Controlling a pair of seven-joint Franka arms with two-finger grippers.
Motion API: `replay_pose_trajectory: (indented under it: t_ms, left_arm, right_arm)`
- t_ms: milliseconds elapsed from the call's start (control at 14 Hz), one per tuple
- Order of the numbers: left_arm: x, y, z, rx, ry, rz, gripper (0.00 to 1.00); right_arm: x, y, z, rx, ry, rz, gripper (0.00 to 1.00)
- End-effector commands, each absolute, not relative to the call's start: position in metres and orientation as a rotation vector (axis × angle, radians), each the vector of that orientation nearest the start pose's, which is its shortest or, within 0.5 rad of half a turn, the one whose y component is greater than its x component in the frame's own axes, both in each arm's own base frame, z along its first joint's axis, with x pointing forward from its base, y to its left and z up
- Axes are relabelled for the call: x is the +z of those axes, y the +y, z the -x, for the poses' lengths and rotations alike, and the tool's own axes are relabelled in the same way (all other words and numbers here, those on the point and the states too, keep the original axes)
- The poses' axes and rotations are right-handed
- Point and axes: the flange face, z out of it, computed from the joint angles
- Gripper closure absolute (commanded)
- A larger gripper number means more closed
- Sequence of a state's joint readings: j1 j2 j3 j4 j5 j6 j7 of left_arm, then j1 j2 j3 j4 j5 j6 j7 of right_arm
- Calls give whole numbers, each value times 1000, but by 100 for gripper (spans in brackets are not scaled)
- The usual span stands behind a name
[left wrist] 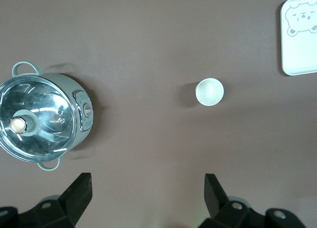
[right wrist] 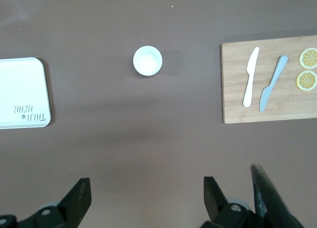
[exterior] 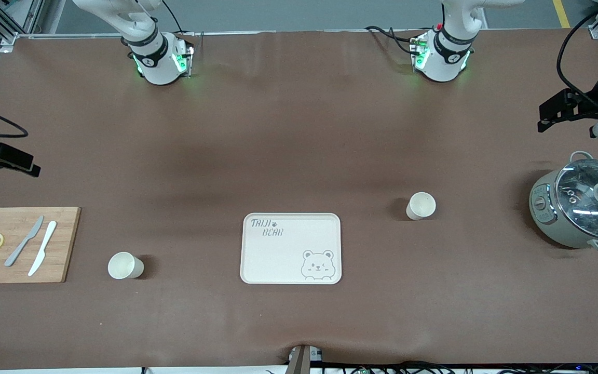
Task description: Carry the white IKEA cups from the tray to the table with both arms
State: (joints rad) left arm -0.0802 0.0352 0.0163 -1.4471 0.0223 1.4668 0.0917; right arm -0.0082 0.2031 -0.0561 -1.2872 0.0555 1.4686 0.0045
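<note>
Two white IKEA cups stand upright on the brown table. One cup (exterior: 421, 205) stands beside the tray toward the left arm's end; it also shows in the left wrist view (left wrist: 209, 91). The other cup (exterior: 124, 265) stands between the tray and the cutting board, and shows in the right wrist view (right wrist: 147, 60). My left gripper (left wrist: 148, 181) (exterior: 569, 110) is open and empty, high over the table near the pot. My right gripper (right wrist: 147, 183) is open and empty, high over the table at its own end (exterior: 3, 158).
A cream bear-print tray (exterior: 283, 257) lies in the middle, near the front camera. A lidded grey pot (exterior: 582, 205) stands at the left arm's end. A wooden cutting board (exterior: 65, 244) with two knives and two lemon slices lies at the right arm's end.
</note>
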Motion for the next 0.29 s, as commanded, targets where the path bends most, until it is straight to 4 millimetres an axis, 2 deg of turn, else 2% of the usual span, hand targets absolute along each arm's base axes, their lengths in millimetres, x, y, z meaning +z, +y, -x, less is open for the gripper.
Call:
replay_pose_trajectory:
  t_ms: [0, 143, 214]
  left_arm:
    - [661, -34, -552, -9, 270, 3100, 0]
    - [662, -47, -548, -2, 303, 3098, 0]
    - [662, -56, -546, 5, 322, 3097, 0]
  right_arm:
    - [637, -33, -580, 7, 132, 3076, 0]
    - [638, -33, -568, -78, 138, 3073, 0]
    - [631, -34, -561, -106, 140, 3073, 0]
